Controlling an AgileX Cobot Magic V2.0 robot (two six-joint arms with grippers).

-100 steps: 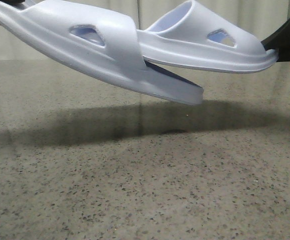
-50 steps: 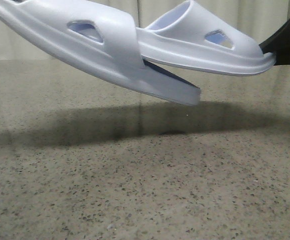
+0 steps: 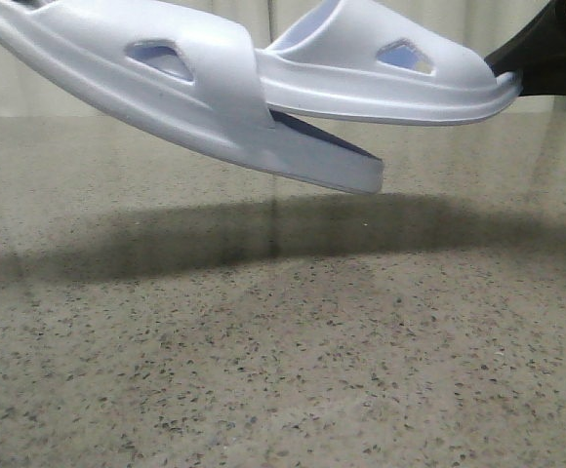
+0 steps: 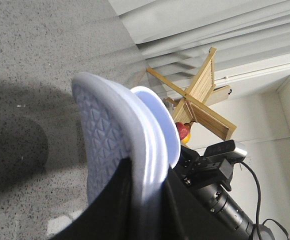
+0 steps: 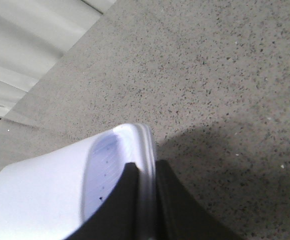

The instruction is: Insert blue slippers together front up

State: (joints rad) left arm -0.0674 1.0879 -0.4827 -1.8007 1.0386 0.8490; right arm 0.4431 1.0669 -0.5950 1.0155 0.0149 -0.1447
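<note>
While slippers (image 3: 215, 88) hang, speckled table (image 3: 283, 370), curtains (image 3: 293, 19)

I have my left gripper (image 4: 145, 200) clamped: its two dark fingers (image 4: 110, 210) pinch the edge of a slipper (image 4: 115, 150) held up off the table. From the front the left arm barely shows, a dark sliver at about ten o'clock. My right gripper (image 5: 146, 200) is likewise closed, black fingers (image 5: 175, 205) either side of the other slipper's (image 5: 60, 195) rim. From the front the right arm (image 3: 546, 58) comes in at about two o'clock, dark and angled downward toward the centre.
</note>
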